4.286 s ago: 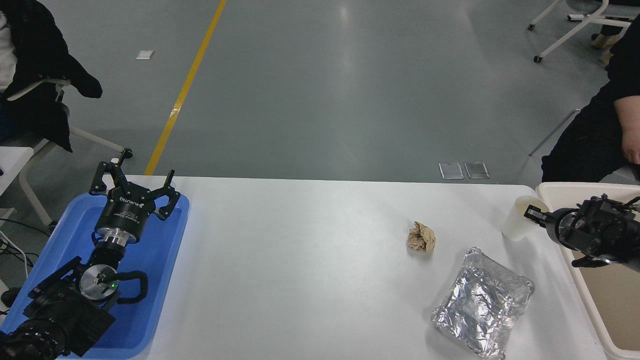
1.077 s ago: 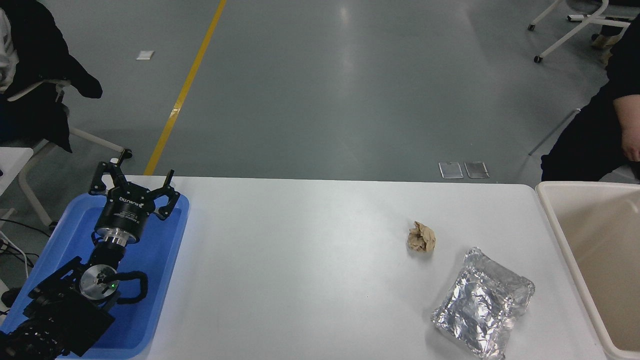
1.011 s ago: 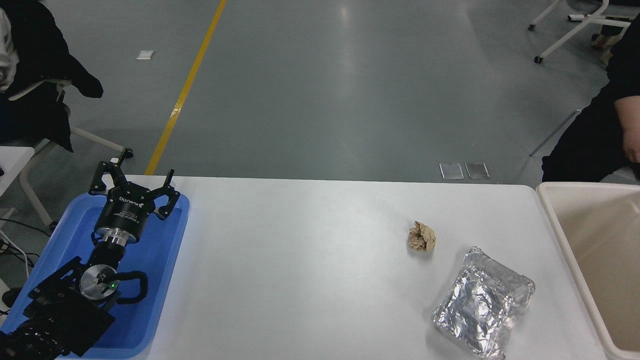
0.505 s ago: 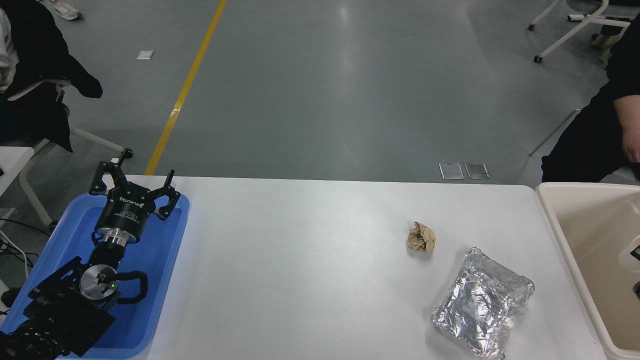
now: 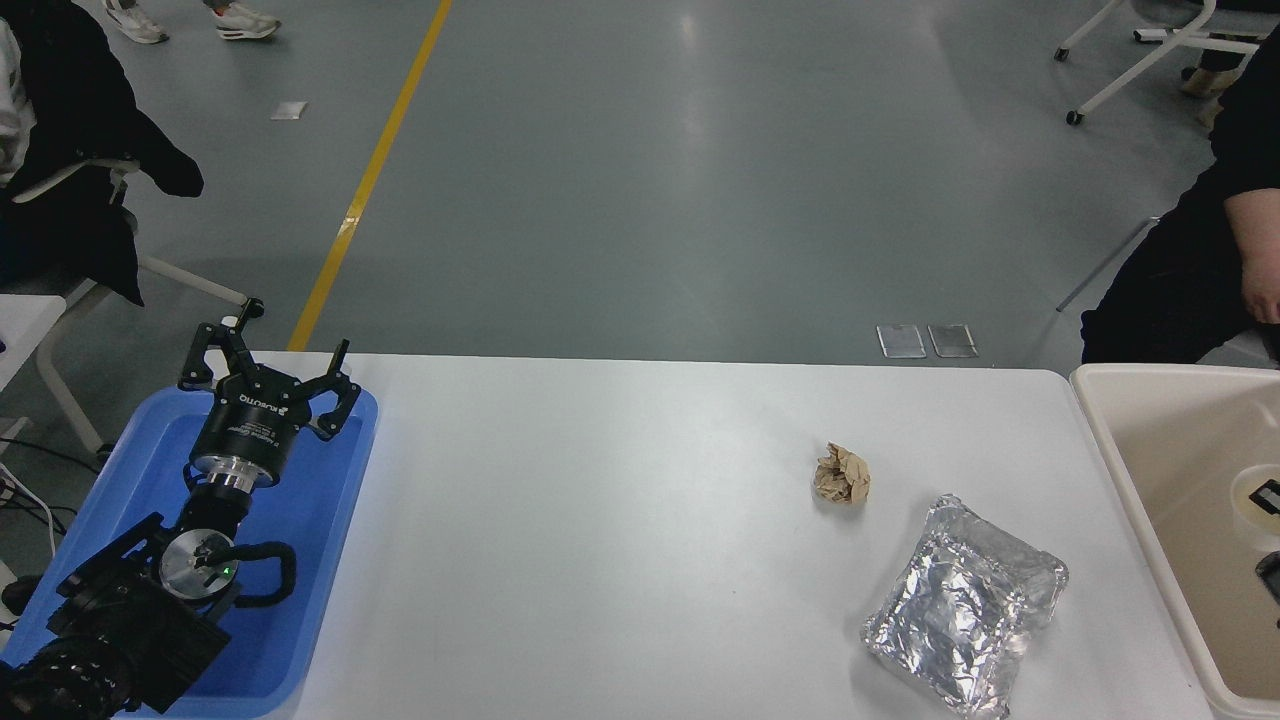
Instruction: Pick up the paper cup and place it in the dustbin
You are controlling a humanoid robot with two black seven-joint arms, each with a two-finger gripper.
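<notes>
The paper cup (image 5: 1243,503) shows at the right edge, seen from above, its rolled rim and cream inside over the open beige dustbin (image 5: 1110,440). My right gripper (image 5: 1266,527) barely enters the picture there. One black finger (image 5: 1267,494) sits inside the cup's rim and another black part lies just below the cup, so the gripper looks shut on the cup's wall. The rest of the right arm is out of view. My left gripper (image 5: 270,352) is parked at the lower left, open, above the blue tray.
A crumpled brown paper ball (image 5: 842,474) and a crumpled foil container (image 5: 965,605) lie on the right half of the white table. The blue tray (image 5: 330,560) sits at the left edge. A person in black sits beyond the far right corner.
The cup left the table near the bin's corner and went out of view with the right gripper. Over the last half second both have slid back in from the right edge, over the dustbin.
</notes>
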